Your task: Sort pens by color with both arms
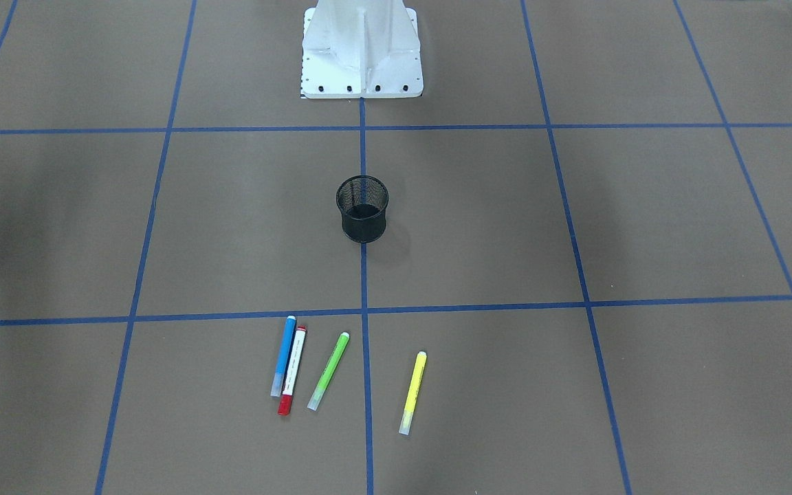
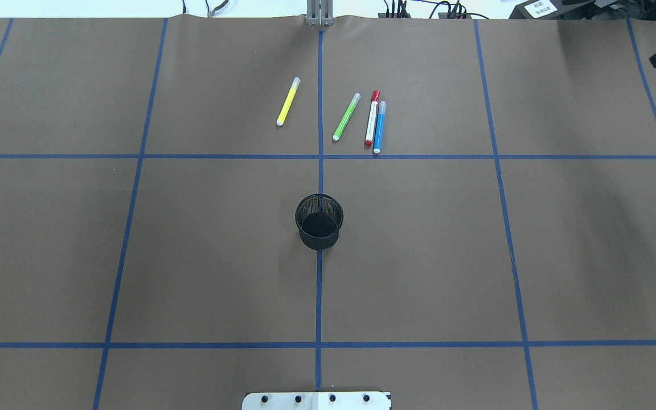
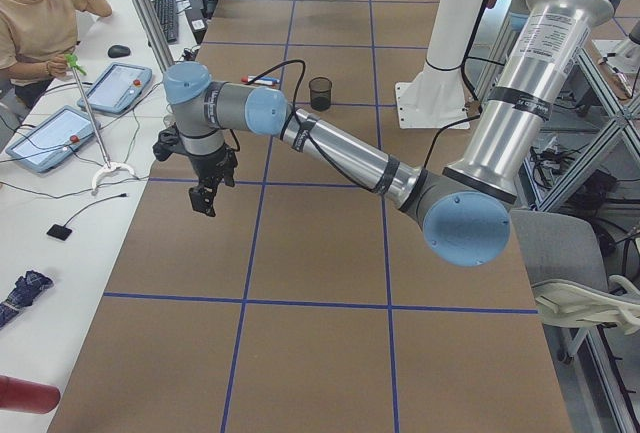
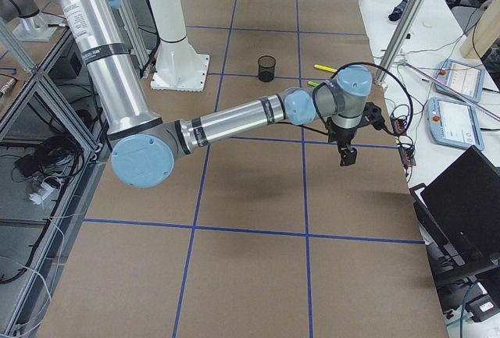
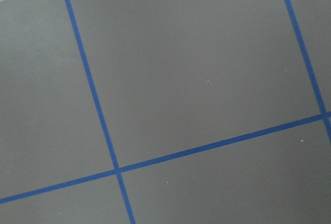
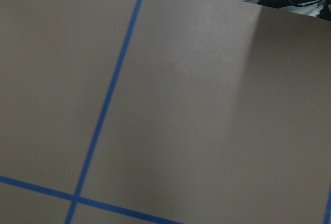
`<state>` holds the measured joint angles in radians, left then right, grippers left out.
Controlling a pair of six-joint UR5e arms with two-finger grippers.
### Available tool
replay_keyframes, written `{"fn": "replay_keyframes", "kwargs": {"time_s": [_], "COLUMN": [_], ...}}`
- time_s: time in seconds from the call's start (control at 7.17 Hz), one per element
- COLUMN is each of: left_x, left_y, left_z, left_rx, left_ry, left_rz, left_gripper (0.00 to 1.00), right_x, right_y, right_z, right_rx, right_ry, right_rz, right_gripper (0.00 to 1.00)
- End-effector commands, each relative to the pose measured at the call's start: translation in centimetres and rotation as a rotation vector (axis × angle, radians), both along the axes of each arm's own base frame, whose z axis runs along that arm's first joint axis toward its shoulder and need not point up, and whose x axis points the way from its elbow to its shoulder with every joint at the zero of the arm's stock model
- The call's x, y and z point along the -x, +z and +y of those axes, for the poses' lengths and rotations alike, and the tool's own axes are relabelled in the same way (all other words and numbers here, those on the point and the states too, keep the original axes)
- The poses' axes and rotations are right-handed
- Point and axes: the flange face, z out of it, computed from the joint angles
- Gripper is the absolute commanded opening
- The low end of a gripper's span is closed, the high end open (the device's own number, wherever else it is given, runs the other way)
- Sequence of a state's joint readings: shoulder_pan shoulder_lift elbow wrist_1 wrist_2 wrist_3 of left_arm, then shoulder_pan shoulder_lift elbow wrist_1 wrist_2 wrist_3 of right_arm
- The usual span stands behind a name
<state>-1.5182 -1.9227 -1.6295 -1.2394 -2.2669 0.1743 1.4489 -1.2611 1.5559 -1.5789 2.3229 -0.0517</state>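
Four pens lie side by side on the brown table, on the far side of a black mesh cup [image 2: 319, 221] from the robot's base: yellow [image 2: 288, 102], green [image 2: 346, 117], white with red ends [image 2: 372, 118] and blue [image 2: 379, 127]. The red-ended and blue pens touch. Both arms reach out to the table's ends, far from the pens. My left gripper [image 3: 205, 198] hangs over the table in the exterior left view, and my right gripper [image 4: 346, 156] does so in the exterior right view. The left one is open; I cannot tell whether the right one is open or shut. Both wrist views show mostly bare paper and blue tape.
The white pedestal base [image 1: 361, 55] stands at the robot's edge of the table. Blue tape lines [image 2: 320, 285] divide the brown paper into squares. A person [image 3: 40, 23] sits at a side desk with tablets [image 3: 120, 88] beyond the table's long edge.
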Motion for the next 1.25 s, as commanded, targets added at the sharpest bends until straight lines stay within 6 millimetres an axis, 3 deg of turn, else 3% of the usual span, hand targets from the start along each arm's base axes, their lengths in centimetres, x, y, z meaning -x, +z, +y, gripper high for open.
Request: {"fn": "replay_keyframes", "kwargs": {"time_s": [0.0,0.14,0.28,0.42,0.7,1.12], "left_x": [3.6,4.0,3.8,5.1,5.1,4.9], "left_y": [7.6,11.8,14.1,16.8,19.4,18.3], "left_z": [3.9,7.1,9.6,12.6,16.6,16.7], "left_rx": [0.031,0.019,0.038,0.071,0.055,0.131], "left_ry": [-0.003,-0.011,-0.021,-0.042,-0.052,-0.146], "left_rz": [-0.001,0.022,0.074,0.080,0.082,0.133], "left_gripper": [1.00,1.00,1.00,1.00,1.00,1.00], "right_x": [-7.0,-9.5,-10.4,-11.3,-12.5,-12.4], "right_y": [8.0,10.4,12.3,13.9,16.5,16.2], "right_z": [5.3,7.5,9.2,10.7,13.4,13.4], "right_rx": [-0.029,-0.022,0.010,0.042,0.100,0.132], "right_ry": [-0.055,-0.048,-0.034,-0.016,0.021,0.058], "right_rz": [0.022,0.025,0.022,0.027,0.027,0.021], "right_gripper": [1.00,1.00,1.00,1.00,1.00,1.00]}}
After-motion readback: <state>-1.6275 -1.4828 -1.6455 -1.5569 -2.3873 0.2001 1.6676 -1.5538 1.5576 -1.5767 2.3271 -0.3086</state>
